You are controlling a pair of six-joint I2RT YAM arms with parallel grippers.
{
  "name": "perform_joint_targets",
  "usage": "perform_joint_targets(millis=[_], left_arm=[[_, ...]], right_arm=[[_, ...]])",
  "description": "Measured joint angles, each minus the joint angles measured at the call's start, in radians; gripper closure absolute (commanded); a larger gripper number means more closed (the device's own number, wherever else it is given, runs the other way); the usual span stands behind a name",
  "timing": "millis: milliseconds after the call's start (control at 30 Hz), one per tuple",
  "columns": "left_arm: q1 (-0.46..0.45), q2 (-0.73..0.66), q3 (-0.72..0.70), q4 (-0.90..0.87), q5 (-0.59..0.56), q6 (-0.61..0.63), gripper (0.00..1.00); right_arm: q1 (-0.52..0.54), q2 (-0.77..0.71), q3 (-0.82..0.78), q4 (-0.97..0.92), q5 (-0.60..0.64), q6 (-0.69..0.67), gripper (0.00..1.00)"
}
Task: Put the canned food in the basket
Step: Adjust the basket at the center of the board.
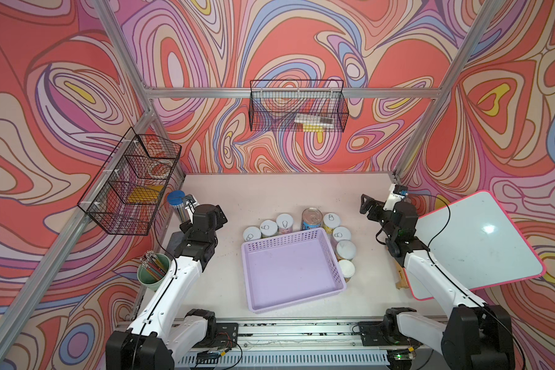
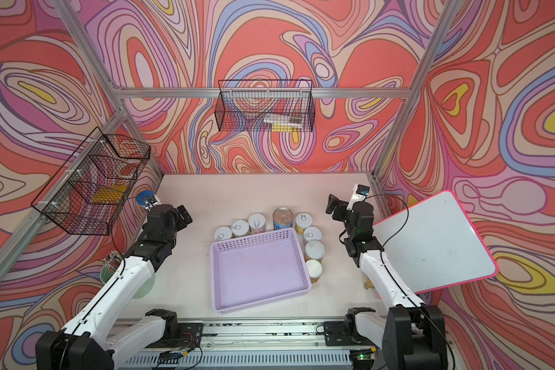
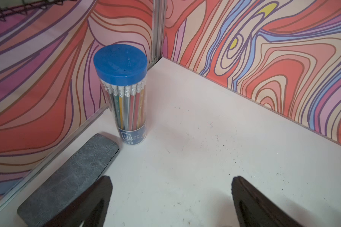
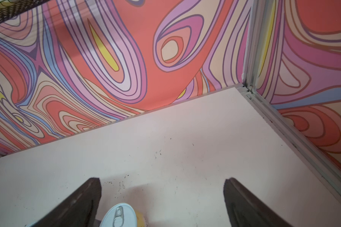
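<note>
The lilac basket lies mid-table with nothing in it. The canned food rings its far and right sides in both top views: small tins with whitish lids along the far wall, one bigger blue-labelled tin, and more small tins down the right side. My left gripper hovers open left of the tins, over bare table. My right gripper is open to their right; one tin lid shows low by a finger.
A clear pencil tube with a blue cap and a grey pad stand at the far left. A green cup of pencils sits by the left arm. A pink-edged whiteboard leans at right. Black wire baskets hang on the walls.
</note>
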Motion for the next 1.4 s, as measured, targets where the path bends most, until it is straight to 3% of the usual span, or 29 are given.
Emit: perform_joint_targets(millis=[233,433,767,967,1167,1400], left_arm=[[-0.02,0.055,0.138,-0.252,0.057,-0.077,0.01],[-0.235,0.081,0.223,-0.382,0.069,-0.073,0.01],[-0.5,0.004,0.163,-0.476,0.151,-0.098,0.01],[-0.589,0.013,0.106,-0.478,0.199,-0.141,0.01],[-0.628,0.024,0.021,-0.437,0.291,-0.188,0.01],[-0.628,0.126,-0.022,-0.347,0.38,-0.238,0.1]], right_arm=[[0.0,0.011,0.049,-0.152,-0.138,0.097,0.02],[0.026,0.037,0.107,-0.25,-0.247,0.159,0.02],[0.261,0.029,0.108,-0.387,-0.216,0.182,0.02],[0.452,0.038,0.116,-0.419,-0.129,0.222,0.02],[0.586,0.086,0.125,-0.431,-0.065,0.274,0.22],[0.63,0.175,0.125,-0.414,-0.029,0.322,0.37]])
